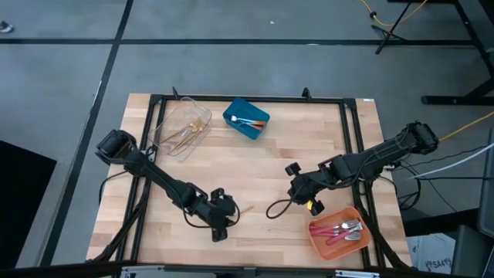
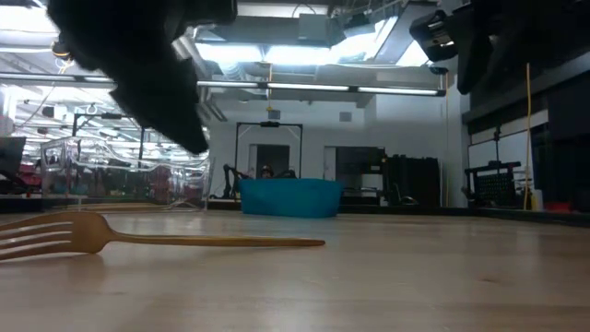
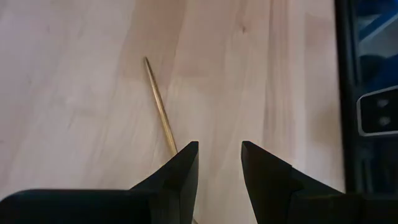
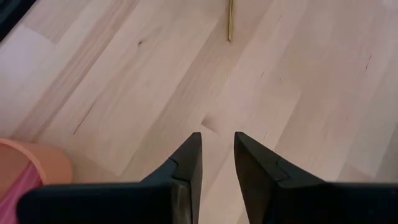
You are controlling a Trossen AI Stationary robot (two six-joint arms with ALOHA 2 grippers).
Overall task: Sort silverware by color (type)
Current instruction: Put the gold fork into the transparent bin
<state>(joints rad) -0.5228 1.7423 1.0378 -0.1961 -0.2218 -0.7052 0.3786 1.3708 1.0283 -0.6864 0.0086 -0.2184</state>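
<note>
Seen from above, the left hand (image 1: 225, 216) hangs low over the wooden counter (image 1: 255, 166) with a lone gold fork (image 1: 245, 208) lying just beside its tip, while the right hand (image 1: 299, 191) sits farther along the counter beside an orange bin (image 1: 318, 241) holding red-handled silverware (image 1: 344, 230). Well beyond the left hand, a clear bin (image 1: 166, 147) contains gold utensils (image 1: 189, 133) and a blue bin (image 1: 241, 110) contains orange-handled pieces (image 1: 247, 122). At counter level, the gold fork (image 2: 111, 236) lies flat on the wood, tines nearest the lens, with the blue bin (image 2: 289, 197) far behind it and dark arm parts overhead. The left wrist camera shows that hand's fingers (image 3: 177, 171) spread apart with nothing between them, the fork's thin gold handle (image 3: 159, 106) running out just ahead of one fingertip. The right wrist camera shows its fingers (image 4: 189, 158) standing a little apart and empty over bare wood, the fork's handle end (image 4: 231, 22) well ahead and the orange bin's rim (image 4: 43, 158) off to one side.
</note>
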